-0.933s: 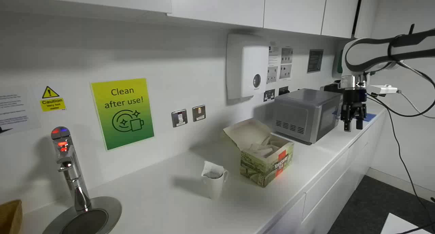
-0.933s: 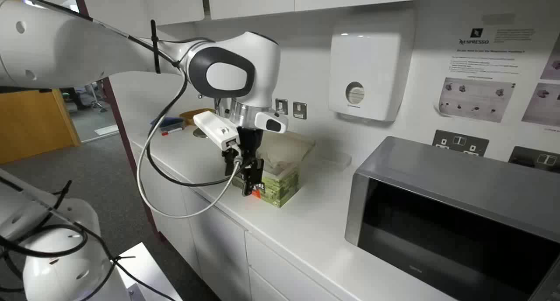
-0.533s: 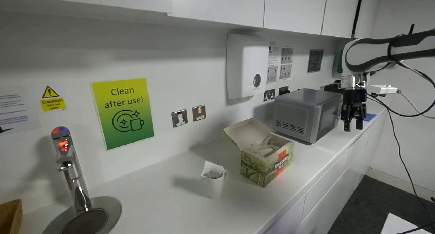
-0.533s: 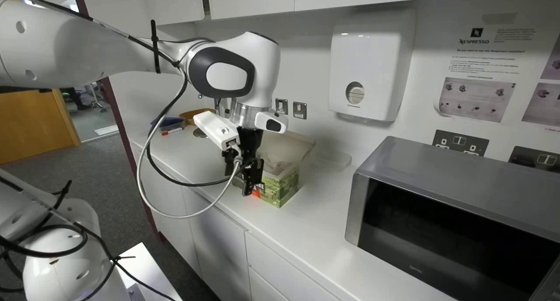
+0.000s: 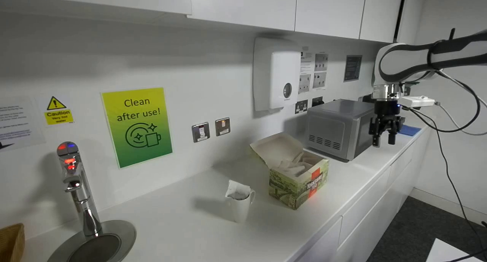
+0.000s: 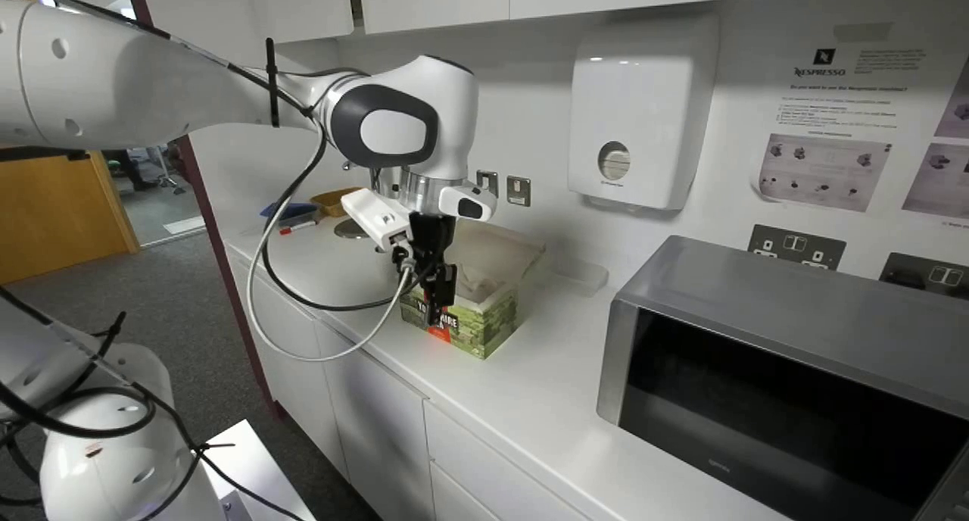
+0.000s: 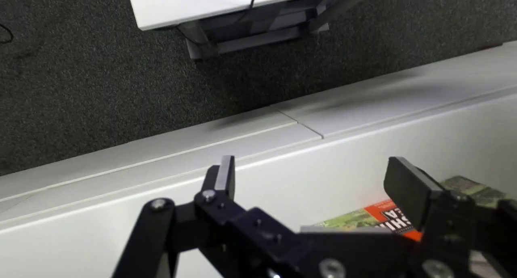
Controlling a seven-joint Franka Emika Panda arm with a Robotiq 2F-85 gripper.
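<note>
In an exterior view, the green tea box (image 5: 296,187) stood on the counter (image 5: 182,224), to the near left of the gripper (image 5: 384,141), lower and well apart from it. Its lettered face (image 5: 315,181) pointed toward the counter's front edge, its long axis ran roughly along that edge, and its lid (image 5: 274,149) tilted back toward the wall (image 5: 217,87). The fingers (image 7: 410,185) were spread wide with a bare gap between them.
</note>
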